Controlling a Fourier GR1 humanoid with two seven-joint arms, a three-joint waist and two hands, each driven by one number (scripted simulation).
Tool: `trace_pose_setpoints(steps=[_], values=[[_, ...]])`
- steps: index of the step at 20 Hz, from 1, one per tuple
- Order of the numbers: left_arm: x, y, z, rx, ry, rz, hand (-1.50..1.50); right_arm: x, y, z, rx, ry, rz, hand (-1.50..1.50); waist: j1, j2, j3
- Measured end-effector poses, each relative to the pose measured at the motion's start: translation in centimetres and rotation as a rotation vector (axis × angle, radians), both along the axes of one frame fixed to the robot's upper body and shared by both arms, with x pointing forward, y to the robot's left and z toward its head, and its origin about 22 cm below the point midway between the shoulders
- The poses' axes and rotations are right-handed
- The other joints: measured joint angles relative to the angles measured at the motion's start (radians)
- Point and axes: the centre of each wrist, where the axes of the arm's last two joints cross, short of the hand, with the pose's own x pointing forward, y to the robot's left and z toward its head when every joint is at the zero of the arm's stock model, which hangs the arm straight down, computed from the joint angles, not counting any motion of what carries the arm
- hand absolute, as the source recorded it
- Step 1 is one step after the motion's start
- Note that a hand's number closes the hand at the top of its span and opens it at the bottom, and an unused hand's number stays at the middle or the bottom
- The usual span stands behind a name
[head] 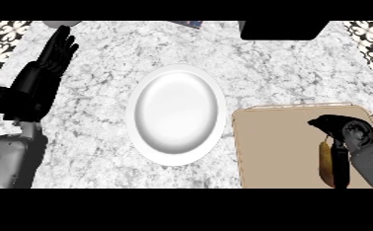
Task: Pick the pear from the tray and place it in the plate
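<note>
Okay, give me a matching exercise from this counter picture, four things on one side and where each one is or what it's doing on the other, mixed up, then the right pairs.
Things:
1. plate
2. tray
3. left hand
4. pear

Places or states:
A. open, fingers up, resting at the view's left edge
B. tan, at the lower right of the counter
C. on the tray, under the right hand
D. white, nothing on it, mid-counter

Pairs: 1-D, 2-B, 3-A, 4-C
</note>
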Motion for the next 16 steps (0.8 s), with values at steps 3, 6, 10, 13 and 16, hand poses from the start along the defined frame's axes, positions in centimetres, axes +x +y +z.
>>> trace_pose_setpoints(steps=[3, 6, 10, 13, 16], values=[[-0.8, -0.3, -0.4, 0.001, -0.001, -0.004, 0.00, -0.4, -0.1, -0.6, 0.000, 0.012, 0.008, -1.50, 0.003, -0.005, -0.005], [-1.1, -0.5, -0.7, 0.001, 0.002, -0.001, 0.00, -0.6, 0.0, -1.1, -0.015, 0.016, 0.018, -1.50, 0.005, -0.009, -0.009], [-0.8, -0.1, -0.9, -0.001, 0.003, -0.002, 0.00, -1.0, 0.1, -1.6, -0.042, 0.002, 0.046, 1.50, 0.006, -0.011, -0.012], [-0.9, -0.3, -1.0, -0.002, 0.001, -0.005, 0.00, -1.0, -0.1, -1.7, -0.041, -0.100, 0.063, 1.50, 0.005, -0.012, -0.015], [-0.7, -0.3, -0.5, -0.002, -0.003, -0.006, 0.00, -1.0, -0.3, -1.8, -0.052, -0.190, 0.099, 1.50, 0.006, -0.012, -0.016]])
